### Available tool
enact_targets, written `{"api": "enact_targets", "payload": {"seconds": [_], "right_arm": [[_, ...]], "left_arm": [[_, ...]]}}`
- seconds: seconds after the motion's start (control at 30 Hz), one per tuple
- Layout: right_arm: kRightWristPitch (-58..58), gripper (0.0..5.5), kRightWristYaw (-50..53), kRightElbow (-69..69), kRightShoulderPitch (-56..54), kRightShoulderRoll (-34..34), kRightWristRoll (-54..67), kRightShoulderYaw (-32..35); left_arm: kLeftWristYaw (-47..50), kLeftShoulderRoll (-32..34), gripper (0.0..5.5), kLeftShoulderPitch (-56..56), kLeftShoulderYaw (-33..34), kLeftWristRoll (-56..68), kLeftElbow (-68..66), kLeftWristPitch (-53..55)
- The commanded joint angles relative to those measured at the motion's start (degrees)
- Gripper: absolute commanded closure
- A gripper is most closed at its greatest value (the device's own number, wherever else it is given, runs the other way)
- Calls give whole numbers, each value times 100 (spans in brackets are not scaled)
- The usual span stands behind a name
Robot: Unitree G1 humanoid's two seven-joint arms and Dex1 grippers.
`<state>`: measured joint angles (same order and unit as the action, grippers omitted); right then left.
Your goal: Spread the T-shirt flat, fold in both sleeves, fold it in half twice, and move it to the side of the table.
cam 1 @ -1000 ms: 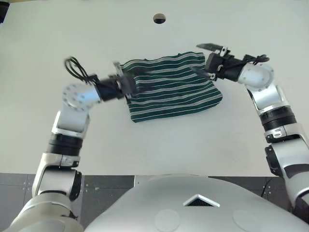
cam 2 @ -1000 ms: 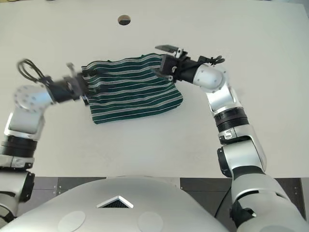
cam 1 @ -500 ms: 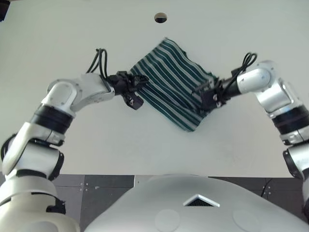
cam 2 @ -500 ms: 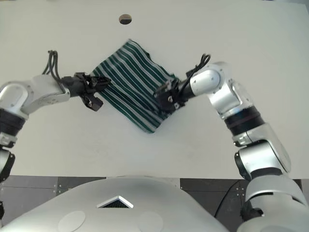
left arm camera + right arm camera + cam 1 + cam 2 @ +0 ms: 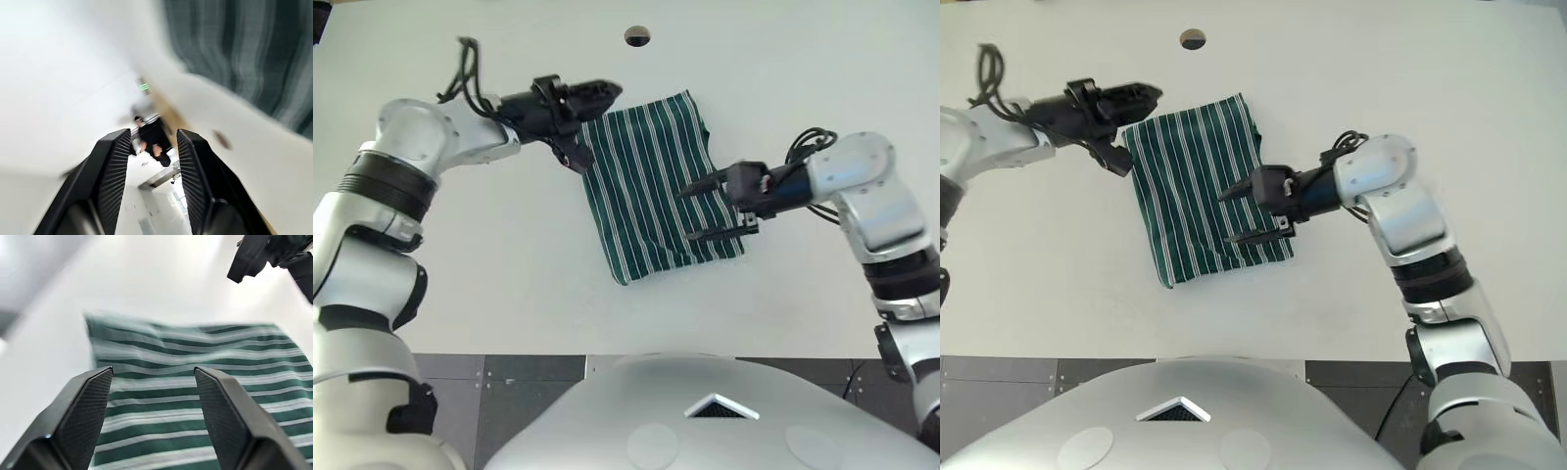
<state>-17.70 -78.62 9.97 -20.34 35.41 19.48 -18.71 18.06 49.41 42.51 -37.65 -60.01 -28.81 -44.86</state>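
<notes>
Closest to me, the right gripper (image 5: pixel 687 214) sits in the middle right of the frame. Its two fingers are spread wide and hold nothing, and they point at the right edge of the shirt (image 5: pixel 651 186). The shirt lies in the middle of the frame as a folded green block with white stripes, a bit crooked. Farther off, at the upper left, the left gripper (image 5: pixel 604 127) is open too and holds nothing, right by the shirt's far left corner.

I think the folding is done and the shirt only has to go to the side. That could go wrong. If a gripper pinches only the top layer, the fold may open up. If one arm pulls and the other does not, the block may twist or bunch. A push from the side could wrinkle it — the cloth is soft.

The table (image 5: pixel 783 323) is white and smooth, with a small round hole (image 5: pixel 636 37) at the top of the frame. Dark floor tiles (image 5: pixel 529 367) show along the bottom. The room past the table is almost all out of the frame.
</notes>
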Motion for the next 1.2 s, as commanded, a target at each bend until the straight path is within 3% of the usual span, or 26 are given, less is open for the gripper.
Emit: {"api": "enact_targets", "payload": {"seconds": [0.03,0.13,0.2,0.3,0.4,0.57,0.73,0.97,1.2], "right_arm": [[-992,241,-1084,137,451,1305,1283,1040],[-99,241,-1132,-607,802,1877,564,1197],[1365,241,-278,-1317,779,1707,-516,1070],[3555,239,174,-2011,930,1514,-1430,879],[4955,183,325,-2387,1119,1380,-1787,689],[6298,113,813,-2693,1234,1125,-2297,384],[7578,113,2070,-3210,967,775,-3789,184],[7706,113,3508,-3742,571,393,-4970,-127],[7556,113,4184,-4226,153,202,-5491,-674]], "left_arm": [[-1986,900,376,-1213,552,3720,1369,-162],[-2912,2065,376,-2770,373,5481,2846,377],[-3286,2713,376,-3671,257,5989,3424,637],[-3706,3132,332,-4563,377,6279,3724,845],[-3992,3209,277,-5198,489,6184,3798,958],[-4176,2889,206,-5630,722,5096,3940,1221],[-4303,2217,202,-5571,968,4250,3766,1239],[-4162,1093,202,-5161,1030,3332,3227,922],[-3945,312,202,-4674,1019,2802,2482,678]]}}
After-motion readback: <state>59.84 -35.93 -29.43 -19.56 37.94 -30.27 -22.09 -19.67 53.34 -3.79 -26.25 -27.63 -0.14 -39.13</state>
